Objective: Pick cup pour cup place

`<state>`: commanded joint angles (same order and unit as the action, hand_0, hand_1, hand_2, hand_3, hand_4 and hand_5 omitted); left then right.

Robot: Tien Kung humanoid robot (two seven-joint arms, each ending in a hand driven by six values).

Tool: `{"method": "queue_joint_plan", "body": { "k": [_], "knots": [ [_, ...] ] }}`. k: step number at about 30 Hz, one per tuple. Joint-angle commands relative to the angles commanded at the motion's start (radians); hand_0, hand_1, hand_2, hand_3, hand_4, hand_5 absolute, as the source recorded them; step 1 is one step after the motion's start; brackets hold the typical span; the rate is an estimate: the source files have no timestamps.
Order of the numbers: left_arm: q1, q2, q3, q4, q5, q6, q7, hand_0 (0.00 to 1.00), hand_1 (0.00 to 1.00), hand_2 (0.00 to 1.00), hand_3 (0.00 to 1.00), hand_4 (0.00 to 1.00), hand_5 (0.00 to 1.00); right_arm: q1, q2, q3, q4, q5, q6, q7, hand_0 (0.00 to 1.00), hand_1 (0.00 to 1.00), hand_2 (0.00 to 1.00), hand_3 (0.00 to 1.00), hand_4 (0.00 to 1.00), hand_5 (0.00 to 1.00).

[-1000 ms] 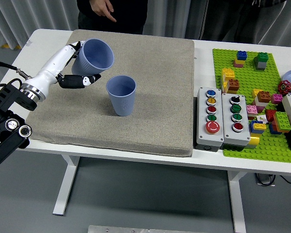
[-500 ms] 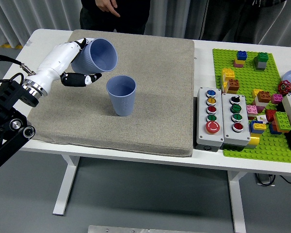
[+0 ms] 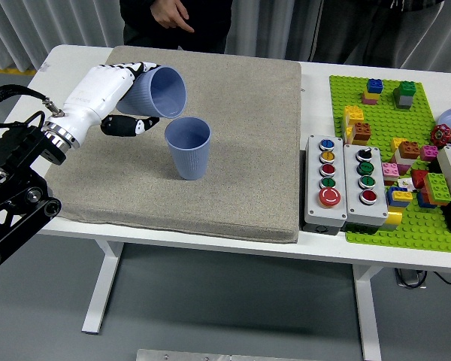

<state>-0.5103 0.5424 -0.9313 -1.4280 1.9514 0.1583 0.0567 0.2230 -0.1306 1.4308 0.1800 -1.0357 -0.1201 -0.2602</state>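
Observation:
My left hand (image 3: 128, 98) is shut on a blue ribbed cup (image 3: 159, 92), held above the mat and tipped so its mouth faces right and down. Just below and to the right, a second blue cup (image 3: 188, 147) stands upright on the grey mat (image 3: 233, 113). The tipped cup's rim is close above the standing cup's rim, slightly to its left. What is inside either cup cannot be made out. My right hand is out of the picture.
Two grey button boxes (image 3: 343, 180) sit right of the mat. A green baseplate (image 3: 391, 120) with several bricks fills the far right. A person (image 3: 177, 15) stands at the far side, one hand hanging over the table edge.
My left hand has moved the held cup right toward the standing cup and tilted it further over. The standing cup has not moved.

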Motion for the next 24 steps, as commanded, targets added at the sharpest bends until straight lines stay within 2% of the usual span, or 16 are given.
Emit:
{"method": "queue_joint_plan", "body": {
  "k": [5,8,14,24],
  "knots": [
    [-0.004,0.005,0.008,0.004,0.035,0.001,0.003,0.559,0.544,0.606,0.578,0.664,0.040,-0.002,0.000,0.001,0.000,-0.002,0.000,-0.001,0.716,0.671,0.657,0.611,0.002,0.214],
    [-0.003,0.007,0.008,0.006,0.092,-0.003,0.008,0.560,0.544,0.606,0.576,0.665,0.041,-0.004,0.001,0.001,0.000,-0.004,0.000,-0.001,0.717,0.672,0.657,0.611,0.002,0.214],
    [-0.005,0.017,0.019,0.002,0.126,-0.003,0.007,0.562,0.544,0.604,0.576,0.666,0.045,-0.007,0.001,0.002,0.000,-0.006,-0.001,-0.001,0.715,0.672,0.658,0.611,0.002,0.213],
    [-0.040,0.025,0.052,0.003,0.207,0.002,0.013,0.562,0.544,0.605,0.575,0.667,0.048,-0.004,0.000,0.000,0.000,0.001,-0.001,0.001,0.716,0.672,0.658,0.610,0.002,0.213]
  ]
}}
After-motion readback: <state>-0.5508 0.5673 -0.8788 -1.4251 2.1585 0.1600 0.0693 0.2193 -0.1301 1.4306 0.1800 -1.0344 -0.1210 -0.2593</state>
